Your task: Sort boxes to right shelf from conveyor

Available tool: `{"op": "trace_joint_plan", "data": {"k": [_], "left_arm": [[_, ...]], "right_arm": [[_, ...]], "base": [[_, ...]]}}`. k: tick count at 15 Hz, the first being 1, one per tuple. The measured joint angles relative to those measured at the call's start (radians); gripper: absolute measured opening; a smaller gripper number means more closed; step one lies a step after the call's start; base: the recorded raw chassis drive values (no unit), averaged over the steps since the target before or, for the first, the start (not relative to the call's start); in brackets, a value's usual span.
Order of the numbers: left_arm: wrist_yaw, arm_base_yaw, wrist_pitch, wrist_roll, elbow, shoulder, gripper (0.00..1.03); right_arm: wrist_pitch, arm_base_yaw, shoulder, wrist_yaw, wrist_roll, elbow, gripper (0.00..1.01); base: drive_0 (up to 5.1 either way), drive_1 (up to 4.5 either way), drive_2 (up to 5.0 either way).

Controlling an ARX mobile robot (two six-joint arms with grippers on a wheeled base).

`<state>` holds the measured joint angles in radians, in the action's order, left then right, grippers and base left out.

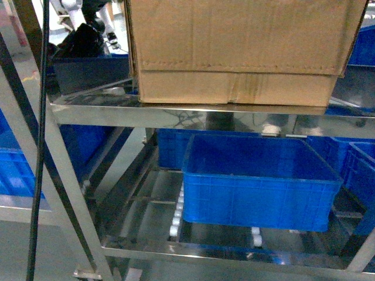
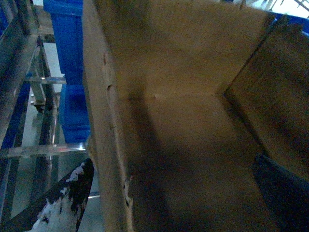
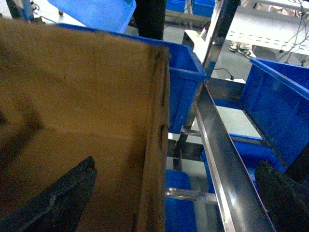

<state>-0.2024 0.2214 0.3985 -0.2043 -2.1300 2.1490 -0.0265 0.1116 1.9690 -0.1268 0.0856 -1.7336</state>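
A: Left gripper (image 2: 169,183) first. One mottled dark-and-white finger (image 2: 67,200) outside the box's left wall, the other dark finger at the lower right, inside the box. The wall stands between them; true pinch or not, cannot tell.

B: Right gripper (image 3: 178,203)?

A: Same pattern. One dark finger (image 3: 53,198) inside the box at lower left, the other at the lower right corner, outside by the steel rail. The box's right wall runs between them. Contact not readable; cannot tell.

B: The cardboard box (image 1: 240,52) itself?

A: Sits at the front edge of the shelf (image 1: 193,111), on its top tier. Top cut off in the head view. The lower edge of a folded-down flap runs across near its base. From both wrist views the inside is bare brown board, nothing in it; the far corner is in shadow.

B: Any print, labels?

A: None legible on any face shown.

B: Further out?

A: A blue crate (image 1: 258,181) on the lower tier, resting on white rollers (image 1: 176,219), appears empty. More blue crates behind and to both sides, partly hidden by the uprights; contents not visible. Black cable (image 1: 40,146) hangs down the left side. Dark blurred shape at top left, not identifiable.
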Motion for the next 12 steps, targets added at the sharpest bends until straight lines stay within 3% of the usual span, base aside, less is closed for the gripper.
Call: {"op": "trace_joint_plan", "data": {"k": [4,6,12], "left_arm": [[0.023,0.000,-0.084,-0.058,0.049,-0.051,0.98],[0.023,0.003,-0.090,-0.071,0.063,-0.057,0.98],[0.023,0.005,-0.187,-0.129,0.164,-0.141,0.98]], "right_arm": [[-0.087,0.007,-0.035,-0.009,-0.007,0.031,0.98],[-0.082,0.007,-0.039,-0.007,-0.010,0.032,0.98],[-0.211,0.021,-0.132,-0.019,-0.014,0.137,0.98]], "base": [[0.0,0.00,0.0],[0.0,0.00,0.0],[0.0,0.00,0.0]]}}
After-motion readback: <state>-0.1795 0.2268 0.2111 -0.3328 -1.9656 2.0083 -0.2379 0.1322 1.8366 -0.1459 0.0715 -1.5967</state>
